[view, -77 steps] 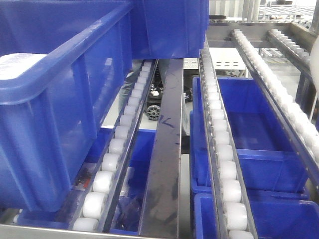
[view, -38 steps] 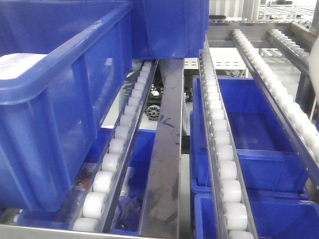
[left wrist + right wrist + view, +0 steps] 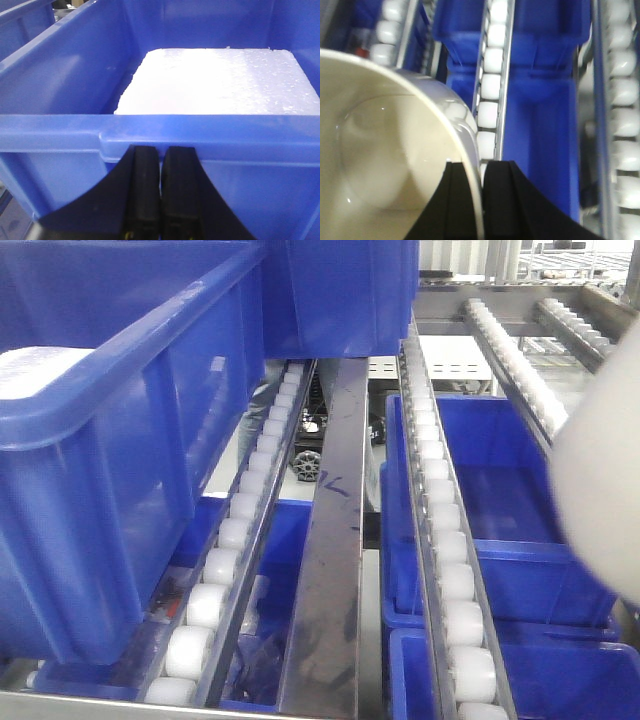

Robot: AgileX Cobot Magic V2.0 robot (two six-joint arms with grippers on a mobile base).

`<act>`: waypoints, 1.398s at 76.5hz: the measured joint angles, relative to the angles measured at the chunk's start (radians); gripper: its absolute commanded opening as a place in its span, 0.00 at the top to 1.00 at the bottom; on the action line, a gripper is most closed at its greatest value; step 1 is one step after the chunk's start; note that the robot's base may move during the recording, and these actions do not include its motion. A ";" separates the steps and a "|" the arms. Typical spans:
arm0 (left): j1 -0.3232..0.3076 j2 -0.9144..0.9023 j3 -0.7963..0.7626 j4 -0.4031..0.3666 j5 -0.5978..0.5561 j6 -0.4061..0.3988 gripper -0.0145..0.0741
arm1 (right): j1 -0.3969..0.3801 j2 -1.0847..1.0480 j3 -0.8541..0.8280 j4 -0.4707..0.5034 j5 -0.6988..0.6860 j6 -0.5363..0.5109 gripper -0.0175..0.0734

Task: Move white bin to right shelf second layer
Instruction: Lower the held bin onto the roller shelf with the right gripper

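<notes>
The white bin (image 3: 385, 150) fills the left of the right wrist view, its cream inside facing me. My right gripper (image 3: 481, 167) is shut on its rim, one finger inside the wall and one outside. In the front view the bin (image 3: 600, 490) shows as a pale blur at the right edge, above the right shelf's roller rails (image 3: 440, 530). Those rails (image 3: 490, 75) run under the bin in the right wrist view. My left gripper (image 3: 161, 150) is shut, its tips just under the rim of a blue crate (image 3: 75, 75).
The big blue crate (image 3: 120, 470) sits on the left rails and holds a white foam block (image 3: 220, 80). A second blue crate (image 3: 340, 290) stands behind it. More blue crates (image 3: 510, 510) lie on the level below. A dark steel beam (image 3: 335, 540) separates the lanes.
The white bin has come into the front view from the right edge and now covers part of the right rails. The left crate and left gripper have not moved.
</notes>
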 measured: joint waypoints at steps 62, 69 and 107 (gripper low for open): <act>0.000 0.000 0.000 0.000 0.000 0.000 0.74 | 0.111 0.362 0.000 0.007 -0.222 0.098 0.64; 0.000 0.000 0.000 0.000 0.000 0.000 0.74 | 0.082 0.362 0.000 0.007 -0.218 0.098 0.64; 0.000 0.000 0.000 0.000 0.000 0.000 0.74 | 0.072 0.362 0.000 0.011 -0.182 0.100 0.49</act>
